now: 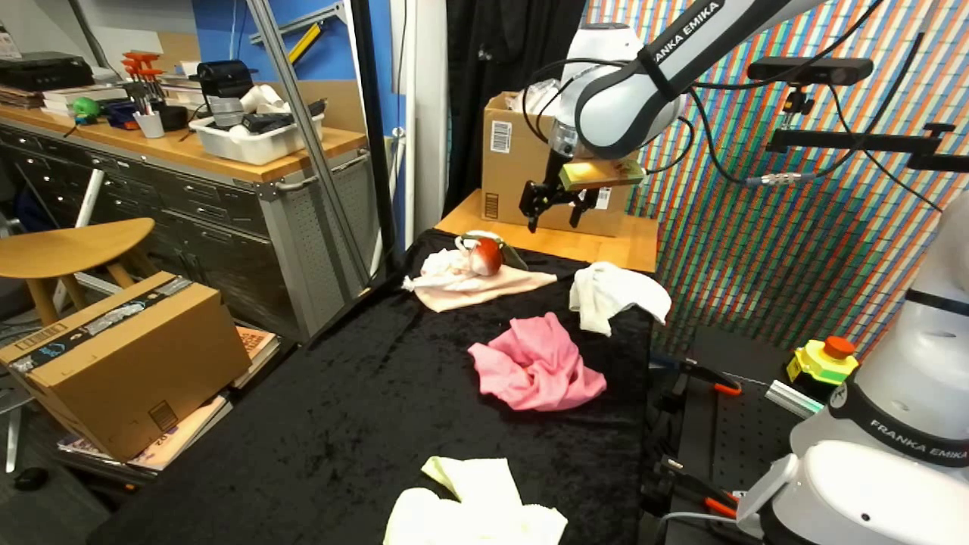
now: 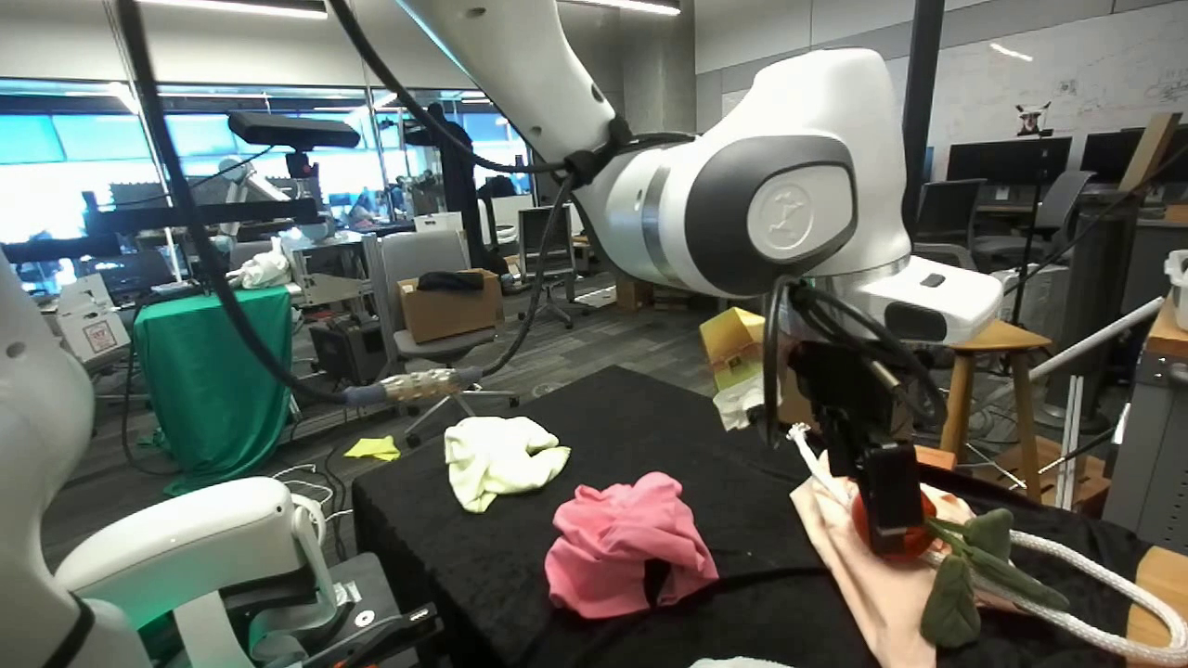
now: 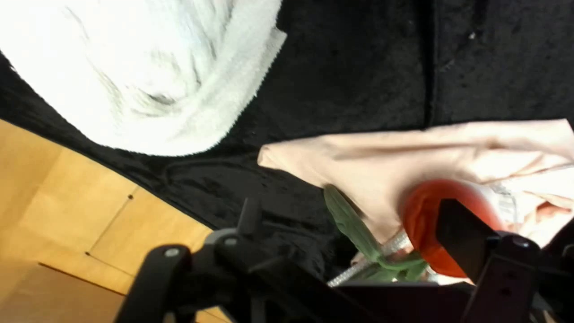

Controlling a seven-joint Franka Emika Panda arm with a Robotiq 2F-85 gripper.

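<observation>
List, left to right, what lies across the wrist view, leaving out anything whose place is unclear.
White cloth, green leaf, red round thing.

Red round object (image 3: 422, 224) partly hidden behind jaws in wrist view, white cloth (image 3: 170, 72) cropped there, whiteboard writing (image 2: 1146, 74) illegible

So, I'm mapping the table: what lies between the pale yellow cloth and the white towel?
In an exterior view, the crumpled pink cloth lies between the white towel and the pale yellow cloth, with black tablecloth showing on either side.
</observation>
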